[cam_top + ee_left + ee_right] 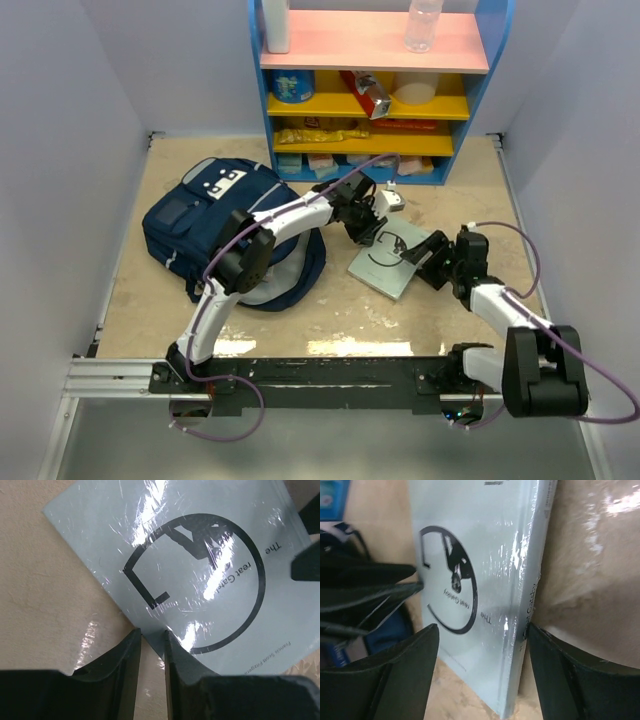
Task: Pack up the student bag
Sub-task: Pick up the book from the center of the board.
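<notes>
Student bag [205,225] lies flat on the table [330,315], navy, logo side up, and everything is placed from it. Behind the bag stands the shelf unit [487,100], with only a narrow strip of tabletop between them. On the bag's outer side the white wall [60,200] is near, so there is little room there. In front of the bag, bare tabletop runs to the mounting rail [330,375], the widest free stretch. The left arm arches over the bag's inner edge.

Just beside the bag, on the right arm's side, sits the book [392,268], pale grey-blue and shrink-wrapped, turned at an angle with a small gap between it and the bag. The left arm's small white wrist camera is between the book and the shelf unit.

Left gripper [151,637] is at the book's bag-side edge: 2 fingers [127,665] nearly together, the cover's edge running into the slit between them, and it looks pinched. Right gripper [482,630] is at the book's far edge from the bag, jaws spread wide. One finger [395,675] hangs over the cover and the other sits against the spine side, so it straddles that edge without clamping it.
</notes>
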`<state>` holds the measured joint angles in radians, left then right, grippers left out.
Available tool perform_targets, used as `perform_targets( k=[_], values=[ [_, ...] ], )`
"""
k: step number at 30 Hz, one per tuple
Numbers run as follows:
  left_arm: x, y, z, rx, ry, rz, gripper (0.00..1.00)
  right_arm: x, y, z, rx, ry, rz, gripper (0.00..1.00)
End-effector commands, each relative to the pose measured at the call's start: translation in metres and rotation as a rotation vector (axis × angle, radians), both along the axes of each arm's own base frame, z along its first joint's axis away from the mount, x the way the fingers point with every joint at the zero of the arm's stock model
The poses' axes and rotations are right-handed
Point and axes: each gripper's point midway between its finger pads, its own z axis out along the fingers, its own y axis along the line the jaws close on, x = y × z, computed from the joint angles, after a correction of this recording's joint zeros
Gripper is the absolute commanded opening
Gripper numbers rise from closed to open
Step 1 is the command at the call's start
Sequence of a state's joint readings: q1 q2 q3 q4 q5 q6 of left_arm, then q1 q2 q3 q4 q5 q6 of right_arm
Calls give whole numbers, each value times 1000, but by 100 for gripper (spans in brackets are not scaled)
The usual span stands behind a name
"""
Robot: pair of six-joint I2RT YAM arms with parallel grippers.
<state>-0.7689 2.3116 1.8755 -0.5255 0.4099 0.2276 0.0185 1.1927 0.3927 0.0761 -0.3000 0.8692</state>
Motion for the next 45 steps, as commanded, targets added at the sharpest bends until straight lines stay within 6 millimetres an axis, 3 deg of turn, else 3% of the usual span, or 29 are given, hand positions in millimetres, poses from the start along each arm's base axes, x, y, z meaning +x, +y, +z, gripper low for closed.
perform_targets(
  k=[1,5,9,13,20,24,29,32,34,36,38,40,41,42,44,45],
  values=[
    [-14,-4,-31,20,43,-37,29,18,40,107,214,-373,153,73],
    [-16,-1,-29,16,31,-33,29,16,43,131,253,-469,157,72],
    [-18,1,-28,17,33,-37,28,18,41,117,248,-433,141,71],
    [-21,3,-24,6,29,-39,28,23,39,88,244,-361,118,68],
    [-25,3,-19,-14,38,-46,27,33,45,67,201,-301,126,61],
    [-28,2,-15,-24,42,-58,27,38,57,58,154,-273,148,49],
    [-31,1,0,-53,42,-72,27,49,70,48,124,-258,161,42],
    [-36,0,10,-72,45,-85,27,50,68,46,120,-256,148,27],
    [-37,-1,23,-88,40,-93,27,50,66,53,110,-273,142,8],
    [-37,-1,50,-104,23,-106,30,48,63,54,87,-267,133,0],
    [-39,1,79,-110,-5,-129,36,46,61,62,75,-279,139,0],
    [-40,9,124,-143,-78,-135,38,45,62,66,66,-287,149,0],
    [-41,16,135,-131,-103,-124,42,44,62,64,64,-277,153,0],
    [-43,25,166,-152,-159,-114,43,45,62,64,61,-275,157,0],
    [-47,47,176,-101,-202,-82,44,45,63,63,62,-266,165,0],
    [-52,61,199,-113,-250,-64,45,46,63,63,62,-266,170,0]
  ],
)
